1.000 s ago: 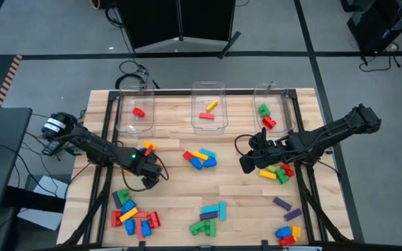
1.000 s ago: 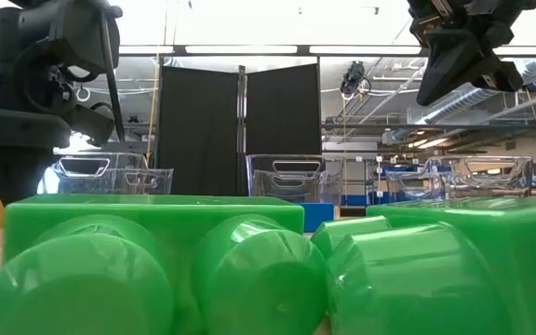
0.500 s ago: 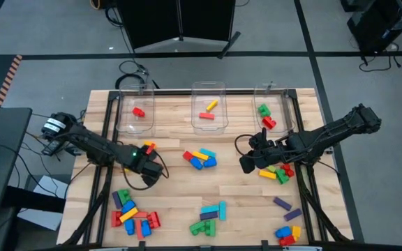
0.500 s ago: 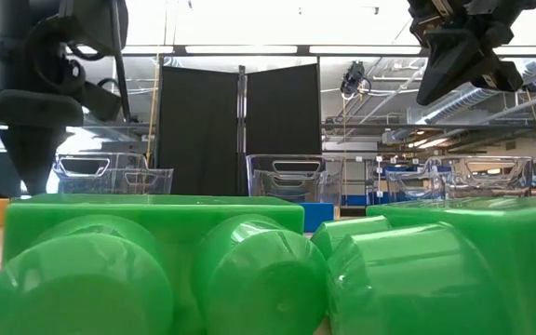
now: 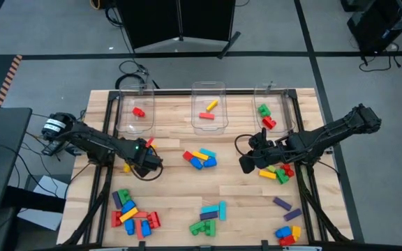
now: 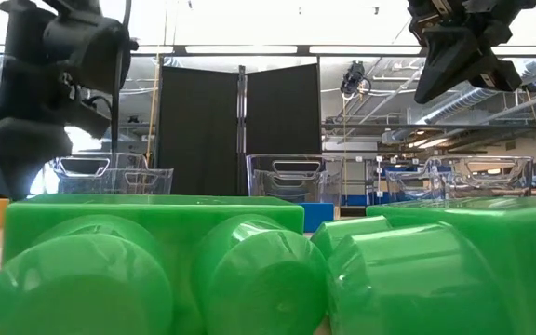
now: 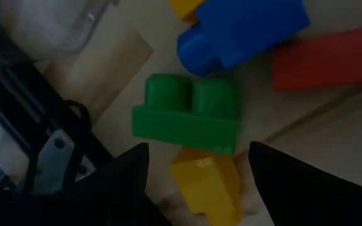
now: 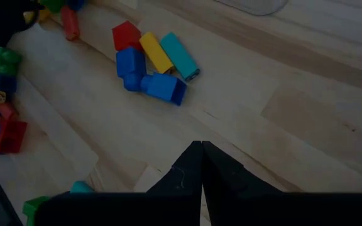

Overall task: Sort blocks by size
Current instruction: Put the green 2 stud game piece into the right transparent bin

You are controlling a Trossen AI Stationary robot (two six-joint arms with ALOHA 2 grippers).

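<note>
Yellow block (image 7: 207, 181) lies on the surface between the left end effector's (image 7: 197, 182) wide-open, empty fingers, touching a green block (image 7: 187, 113), so descend squarely and close on yellow alone, while the right end effector (image 5: 246, 164) waits closed.

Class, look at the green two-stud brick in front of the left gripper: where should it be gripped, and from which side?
Grip the green brick across its two long flat sides, coming straight down with the open left gripper. It lies flat with its studs sideways. A yellow brick touches one long side, so that finger probably needs to wedge between them.
</note>
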